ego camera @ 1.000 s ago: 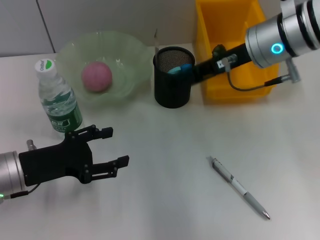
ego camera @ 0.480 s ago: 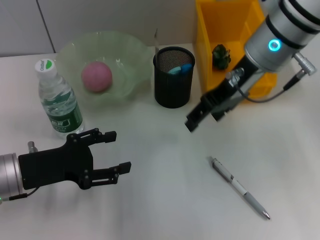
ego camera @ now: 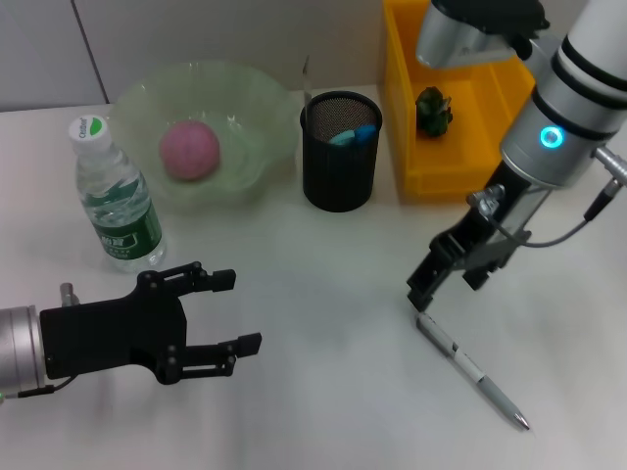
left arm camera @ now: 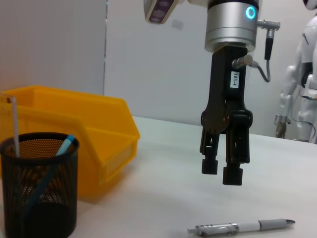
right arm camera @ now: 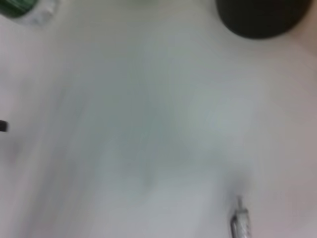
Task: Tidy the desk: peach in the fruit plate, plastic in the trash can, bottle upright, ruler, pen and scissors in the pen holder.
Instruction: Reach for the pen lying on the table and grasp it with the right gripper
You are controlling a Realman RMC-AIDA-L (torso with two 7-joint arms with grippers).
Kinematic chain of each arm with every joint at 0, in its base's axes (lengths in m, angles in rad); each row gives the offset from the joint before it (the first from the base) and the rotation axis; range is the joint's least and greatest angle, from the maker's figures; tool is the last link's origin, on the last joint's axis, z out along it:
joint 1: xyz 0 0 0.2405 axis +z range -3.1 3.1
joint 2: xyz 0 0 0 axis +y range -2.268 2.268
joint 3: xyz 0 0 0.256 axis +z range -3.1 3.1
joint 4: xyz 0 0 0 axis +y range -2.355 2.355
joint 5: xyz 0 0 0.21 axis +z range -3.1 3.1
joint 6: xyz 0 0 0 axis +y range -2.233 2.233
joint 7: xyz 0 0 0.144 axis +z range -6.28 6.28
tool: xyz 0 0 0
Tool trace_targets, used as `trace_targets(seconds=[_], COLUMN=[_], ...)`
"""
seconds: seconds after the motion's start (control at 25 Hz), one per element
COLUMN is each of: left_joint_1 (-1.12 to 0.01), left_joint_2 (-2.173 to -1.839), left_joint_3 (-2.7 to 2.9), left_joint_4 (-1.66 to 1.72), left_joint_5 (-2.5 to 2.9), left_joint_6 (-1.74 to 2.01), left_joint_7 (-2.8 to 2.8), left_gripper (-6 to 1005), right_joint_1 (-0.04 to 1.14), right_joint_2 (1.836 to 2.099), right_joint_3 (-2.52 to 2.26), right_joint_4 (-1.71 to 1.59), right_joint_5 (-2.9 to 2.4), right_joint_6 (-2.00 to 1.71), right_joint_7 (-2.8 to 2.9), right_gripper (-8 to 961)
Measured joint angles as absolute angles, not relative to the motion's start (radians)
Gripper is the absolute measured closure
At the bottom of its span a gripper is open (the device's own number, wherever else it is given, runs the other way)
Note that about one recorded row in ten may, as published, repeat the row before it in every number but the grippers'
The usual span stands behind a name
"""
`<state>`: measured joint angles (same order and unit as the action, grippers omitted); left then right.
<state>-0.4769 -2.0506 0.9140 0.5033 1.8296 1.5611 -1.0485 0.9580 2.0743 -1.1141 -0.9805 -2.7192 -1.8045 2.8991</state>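
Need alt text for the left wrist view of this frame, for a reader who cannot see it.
The right gripper hangs open above a silver pen lying on the white desk. Beside it, a black mesh pen holder with a blue-handled item inside stands before a yellow bin.

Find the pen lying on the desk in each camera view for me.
Head view: pen lower right, just below the right gripper.
Left wrist view: bottom edge, under that gripper.
Right wrist view: only its tip shows.
Shared landmark: black pen holder.
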Motion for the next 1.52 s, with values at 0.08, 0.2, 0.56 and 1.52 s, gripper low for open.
trace_targets(seconds=[0.08, 0.2, 0.56, 1.52], left_joint_1=[-0.479, -0.482, -0.483, -0.487], left_joint_2=[-2.051, -2.053, -2.055, -2.059], left_joint_3=[0.914, 0.917, 0.939, 0.947], left_joint_4=[0.503, 0.503, 0.503, 0.501], left_joint_5=[1.836, 1.843, 1.845, 1.845], left_joint_6=[1.566, 1.571, 1.582, 1.575], left_joint_7=[-1.05, -1.051, -1.051, -1.051], left_gripper=[167, 167, 167, 167], right_joint_1=[0.952, 0.944, 0.938, 0.965], right_joint_2=[2.075, 2.077, 2.08, 2.086], right_joint_3=[-1.118, -1.126, -1.146, -1.313], right_joint_4=[-0.975, -0.969, -0.96, -0.851], right_joint_5=[-2.723, -2.723, -2.722, -2.679], right_joint_6=[-1.805, -1.8, -1.783, -1.669], right_joint_7=[2.899, 2.899, 2.899, 2.905], right_gripper=[125, 125, 130, 150])
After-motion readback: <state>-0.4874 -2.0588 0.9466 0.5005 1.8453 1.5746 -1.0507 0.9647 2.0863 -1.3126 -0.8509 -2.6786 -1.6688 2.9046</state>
